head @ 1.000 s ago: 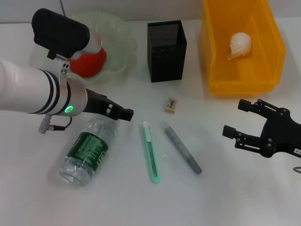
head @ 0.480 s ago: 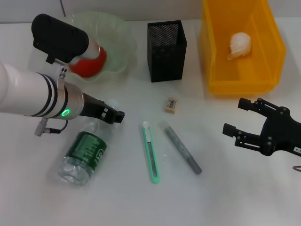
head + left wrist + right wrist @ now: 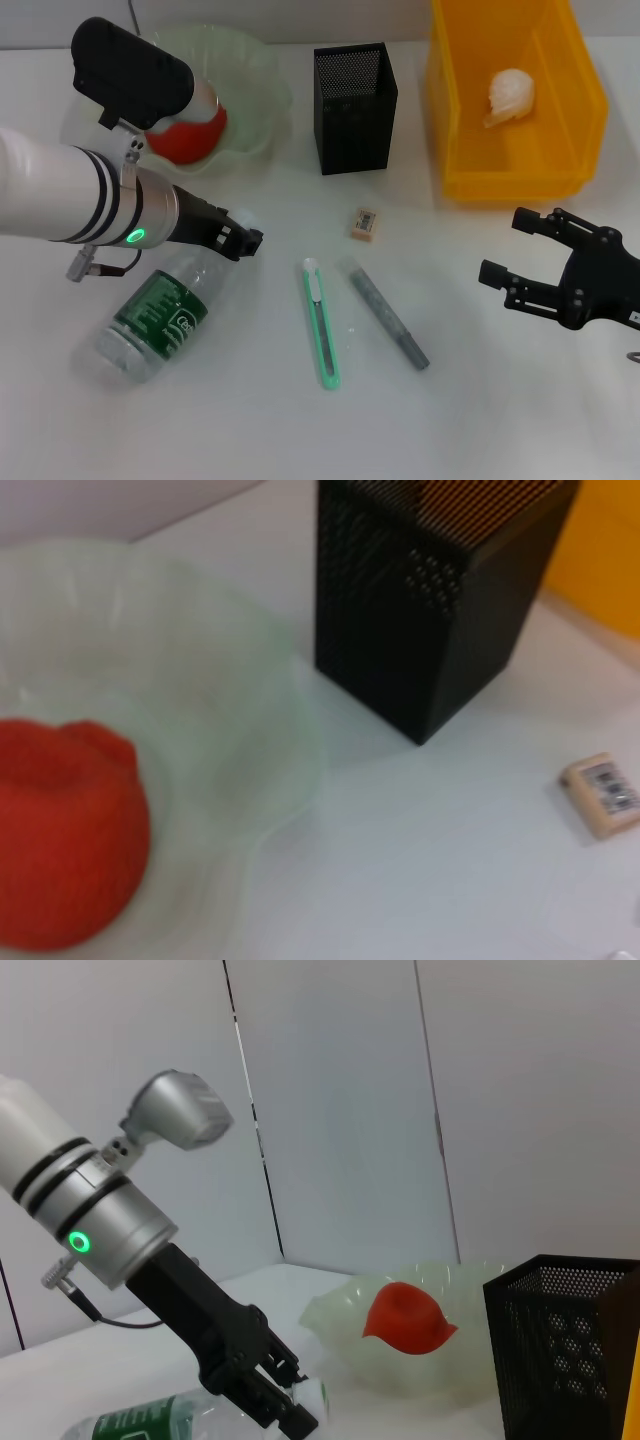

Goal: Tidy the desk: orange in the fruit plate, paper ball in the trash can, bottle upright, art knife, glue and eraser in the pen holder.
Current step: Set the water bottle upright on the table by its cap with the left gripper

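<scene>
The small clear plastic bottle [image 3: 153,318] with its green label lies on its side on the smooth white desk [image 3: 250,420], cap end up at the left gripper [image 3: 243,241], which is closing on its neck; its long axis runs diagonally. Well apart, the right gripper [image 3: 500,248] hangs with jaws spread, near the glossy yellow rectangular trash can [image 3: 460,150].

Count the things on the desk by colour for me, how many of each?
Green: 3, fruit plate, bottle, art knife
Red-orange: 1, orange
Black: 1, pen holder
Yellow: 1, trash can
White: 1, paper ball
Tan: 1, eraser
Grey: 1, glue
Total: 9
</scene>
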Controlling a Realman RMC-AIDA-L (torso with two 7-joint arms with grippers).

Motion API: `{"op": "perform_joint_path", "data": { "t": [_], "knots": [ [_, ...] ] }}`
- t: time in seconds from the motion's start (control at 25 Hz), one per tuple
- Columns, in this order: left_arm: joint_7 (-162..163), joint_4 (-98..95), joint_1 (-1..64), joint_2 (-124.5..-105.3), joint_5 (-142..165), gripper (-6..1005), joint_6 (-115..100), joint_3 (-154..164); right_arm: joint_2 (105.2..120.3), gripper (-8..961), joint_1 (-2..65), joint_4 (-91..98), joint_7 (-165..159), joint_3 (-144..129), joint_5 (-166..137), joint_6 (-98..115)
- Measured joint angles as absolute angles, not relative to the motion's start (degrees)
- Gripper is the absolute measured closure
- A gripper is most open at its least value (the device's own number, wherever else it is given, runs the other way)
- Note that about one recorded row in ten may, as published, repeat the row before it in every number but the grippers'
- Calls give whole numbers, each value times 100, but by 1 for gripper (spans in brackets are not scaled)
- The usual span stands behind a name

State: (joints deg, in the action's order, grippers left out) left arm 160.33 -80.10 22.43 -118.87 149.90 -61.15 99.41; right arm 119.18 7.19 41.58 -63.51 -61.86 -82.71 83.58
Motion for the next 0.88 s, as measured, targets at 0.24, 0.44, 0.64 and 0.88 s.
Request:
{"op": "perform_joint_path", "data": {
  "t": [0.24,0.44,0.64,0.88],
  "knots": [
    [15117,-8865,1718,-11868,14407,561,-6438,9508,11913,106,723,4157,-6357,-6174,-8271,8398],
    [13457,-9421,964,-11856,13271,561,-6513,8796,11911,106,758,4158,-6367,-6175,-8271,8400],
    [12182,-9432,421,-11856,12285,560,-6457,8260,11909,107,815,4157,-6427,-6179,-8271,8409],
    [10711,-9226,-133,-11857,10898,560,-6518,7709,11909,107,889,4158,-6493,-6213,-8271,8414]
  ]
}}
